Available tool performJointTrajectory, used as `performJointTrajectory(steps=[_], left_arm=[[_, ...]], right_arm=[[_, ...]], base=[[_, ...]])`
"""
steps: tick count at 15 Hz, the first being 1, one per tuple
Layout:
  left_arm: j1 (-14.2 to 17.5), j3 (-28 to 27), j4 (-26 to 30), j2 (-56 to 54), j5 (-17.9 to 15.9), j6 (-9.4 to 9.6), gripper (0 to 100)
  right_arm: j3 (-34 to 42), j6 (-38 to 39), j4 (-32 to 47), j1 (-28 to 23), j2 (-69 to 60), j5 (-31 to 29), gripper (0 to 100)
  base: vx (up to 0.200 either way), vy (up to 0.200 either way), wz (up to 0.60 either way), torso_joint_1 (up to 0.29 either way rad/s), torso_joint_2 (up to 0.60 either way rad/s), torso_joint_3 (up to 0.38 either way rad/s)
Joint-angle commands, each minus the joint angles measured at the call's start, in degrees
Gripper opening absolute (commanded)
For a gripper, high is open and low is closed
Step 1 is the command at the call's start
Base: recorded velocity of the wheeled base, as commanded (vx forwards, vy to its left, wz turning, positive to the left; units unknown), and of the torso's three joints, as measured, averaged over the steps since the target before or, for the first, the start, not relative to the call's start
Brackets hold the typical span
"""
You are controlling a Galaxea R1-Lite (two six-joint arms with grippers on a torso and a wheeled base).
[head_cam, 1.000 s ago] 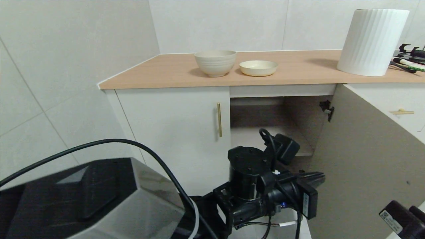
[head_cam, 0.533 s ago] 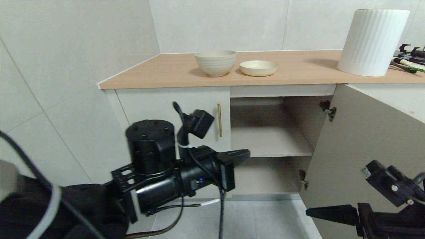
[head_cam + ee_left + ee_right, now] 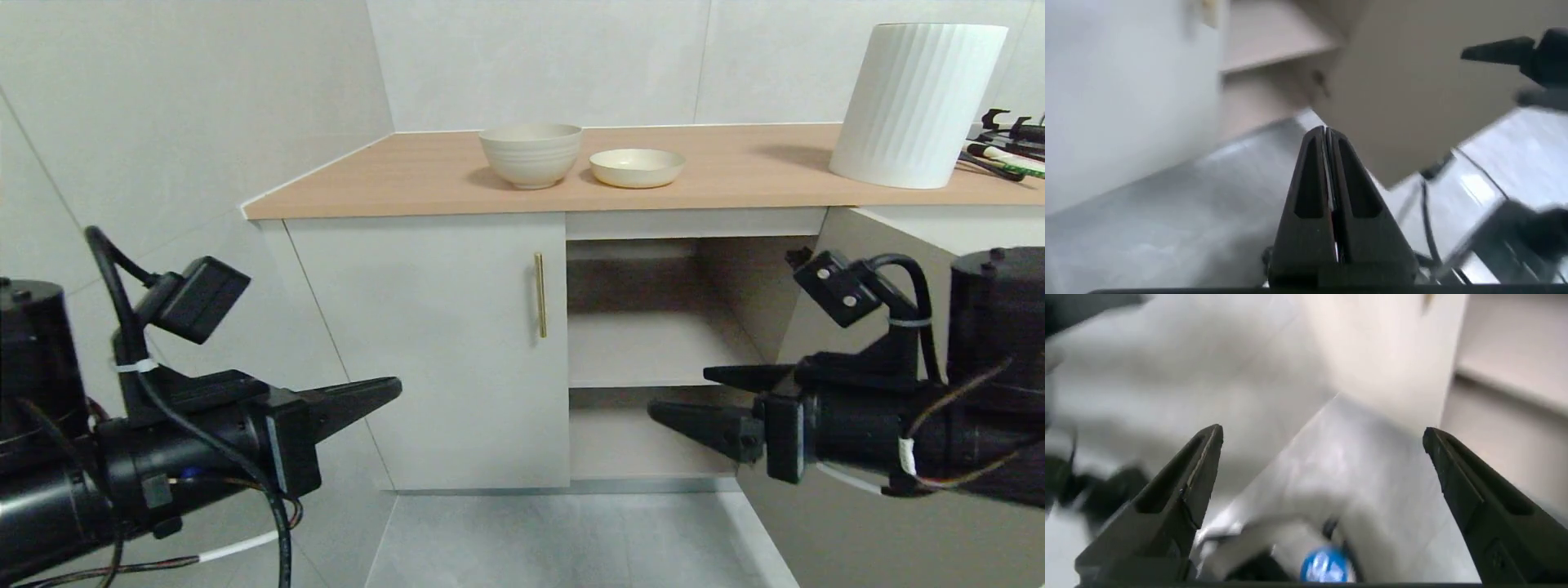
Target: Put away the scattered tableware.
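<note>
A ribbed cream bowl [image 3: 531,153] and a shallow cream dish [image 3: 636,167] stand side by side on the wooden countertop [image 3: 392,184]. Below them the cabinet's right door [image 3: 882,384] hangs open, showing bare shelves [image 3: 653,351]. My left gripper [image 3: 390,388] is low at the left, in front of the closed cabinet door, fingers pressed together with nothing held [image 3: 1327,135]. My right gripper [image 3: 682,396] is low at the right, level with the open compartment, its two fingers spread wide apart with nothing between them [image 3: 1323,441].
A tall white ribbed container [image 3: 918,102] stands on the counter at the right, with tools [image 3: 1004,151] beside it. The closed left door has a brass handle [image 3: 539,294]. A tiled wall runs along the left. Grey floor lies below the cabinet.
My left arm has swung from in front of the open compartment far to the left. My right arm has risen from the lower right corner, and its open gripper now points at the cabinet.
</note>
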Motion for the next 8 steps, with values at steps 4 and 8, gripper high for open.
performJointTrajectory(steps=[4, 8], left_arm=[[3.4, -0.9, 0.0, 0.0, -0.1, 0.30, 100], [4.0, -1.3, -0.4, 1.7, -0.1, 0.21, 100]], right_arm=[[-6.7, 0.0, 0.0, -3.0, 10.0, -0.6, 100], [-7.3, 0.0, 0.5, -3.2, 10.9, -4.7, 100]], base=[[0.000, 0.000, 0.00, 0.000, 0.00, 0.000], [0.000, 0.000, 0.00, 0.000, 0.00, 0.000]])
